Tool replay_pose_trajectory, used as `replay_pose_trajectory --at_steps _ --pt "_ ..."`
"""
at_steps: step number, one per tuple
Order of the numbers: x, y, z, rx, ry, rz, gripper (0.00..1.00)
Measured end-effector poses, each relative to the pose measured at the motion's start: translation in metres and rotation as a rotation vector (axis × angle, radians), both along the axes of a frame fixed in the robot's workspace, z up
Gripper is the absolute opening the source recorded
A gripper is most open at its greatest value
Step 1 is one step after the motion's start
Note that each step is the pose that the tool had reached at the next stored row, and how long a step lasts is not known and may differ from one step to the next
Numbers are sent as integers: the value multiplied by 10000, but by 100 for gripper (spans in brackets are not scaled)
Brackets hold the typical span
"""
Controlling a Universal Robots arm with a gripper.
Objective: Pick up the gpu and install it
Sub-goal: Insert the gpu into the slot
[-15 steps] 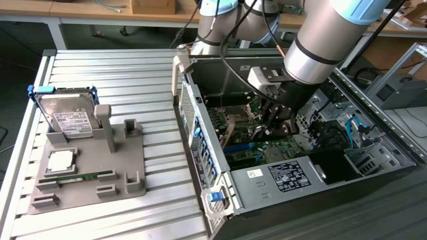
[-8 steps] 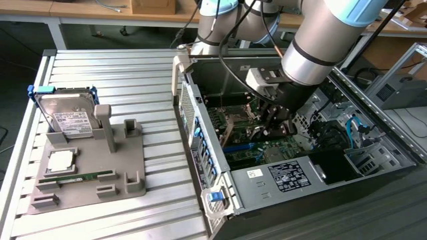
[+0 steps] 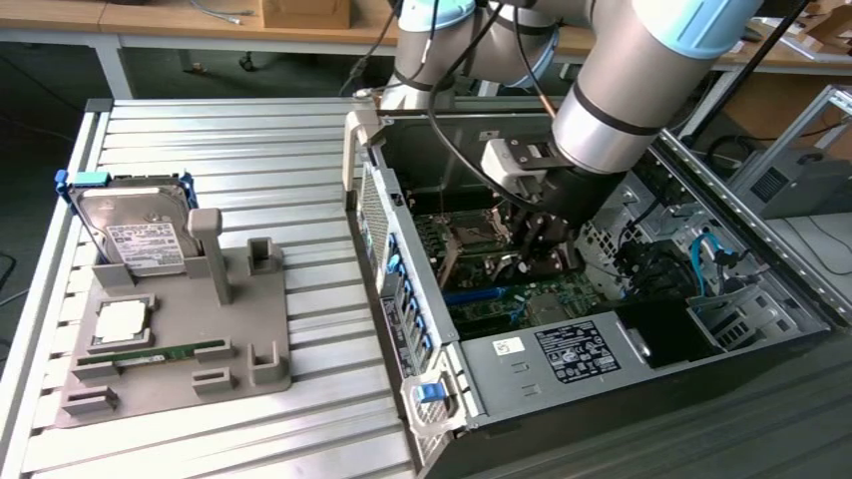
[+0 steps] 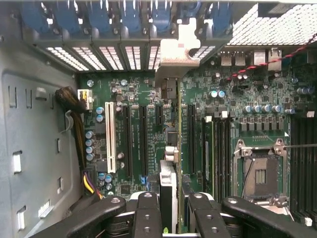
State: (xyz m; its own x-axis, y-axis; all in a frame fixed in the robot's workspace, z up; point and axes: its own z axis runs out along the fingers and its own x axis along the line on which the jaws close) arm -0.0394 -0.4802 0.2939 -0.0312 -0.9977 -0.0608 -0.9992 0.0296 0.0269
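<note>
The gpu (image 4: 168, 181) appears edge-on in the wrist view as a thin card with a silver end bracket (image 4: 181, 49). My gripper (image 4: 171, 206) is shut on it, one black finger (image 4: 147, 210) on each side. The card stands upright over the green motherboard (image 4: 133, 99), in line with the long black expansion slots (image 4: 143, 139). Its bracket is still short of the case's rear slot openings with blue latches (image 4: 129, 17). Whether the card's edge touches a slot is hidden. In the exterior view my gripper (image 3: 544, 249) reaches down inside the open computer case (image 3: 560, 349).
A grey holder (image 3: 174, 339) on the slatted metal table at the exterior view's left carries a silver hard drive (image 3: 134, 235), a processor (image 3: 123, 319) and a green memory stick (image 3: 160, 354). Inside the case are a white slot (image 4: 111, 144), an open processor socket (image 4: 260, 171) and cable bundles (image 4: 79, 124).
</note>
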Motion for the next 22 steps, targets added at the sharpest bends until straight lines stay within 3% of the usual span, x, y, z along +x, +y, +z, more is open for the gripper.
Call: replay_pose_trajectory --at_steps 12,22 --pt "-45 73 -86 1 -1 0 27" --pt "-64 81 -131 -23 1 -52 27"
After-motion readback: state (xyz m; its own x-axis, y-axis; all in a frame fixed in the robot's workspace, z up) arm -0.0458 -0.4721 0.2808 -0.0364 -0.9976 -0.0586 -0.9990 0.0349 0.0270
